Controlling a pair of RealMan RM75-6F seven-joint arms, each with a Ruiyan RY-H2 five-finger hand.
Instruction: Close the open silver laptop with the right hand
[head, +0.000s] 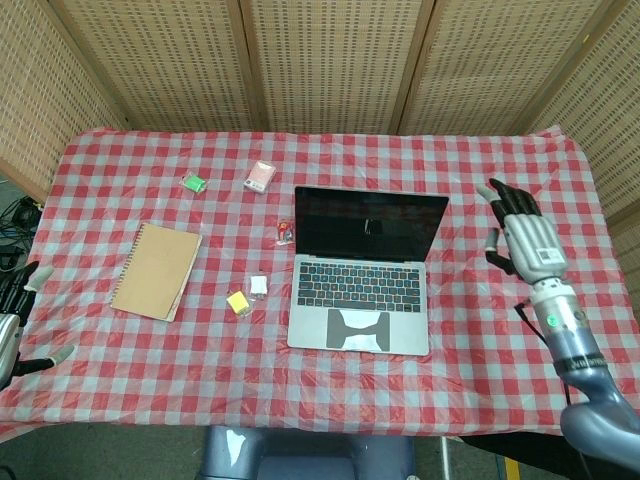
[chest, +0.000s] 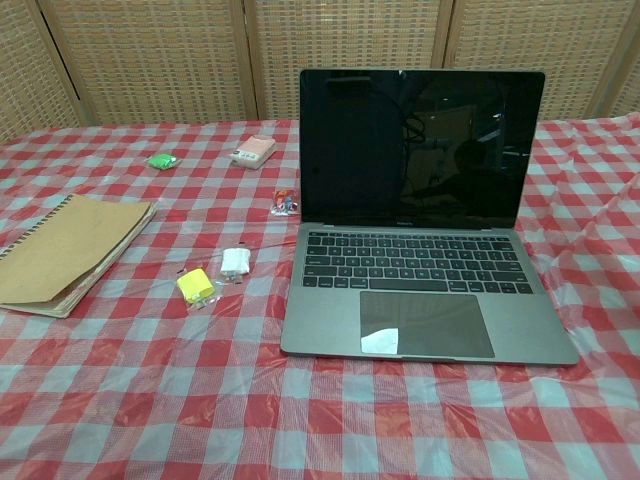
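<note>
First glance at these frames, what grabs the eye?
The open silver laptop in the middle of the red checked tablecloth, its dark screen upright and facing the robot. Next, the right robot hand, fingers spread, above the cloth to the laptop's right and not touching it. To the laptop's left lie a brown spiral notebook and a few small items, among them a yellow block.
</note>
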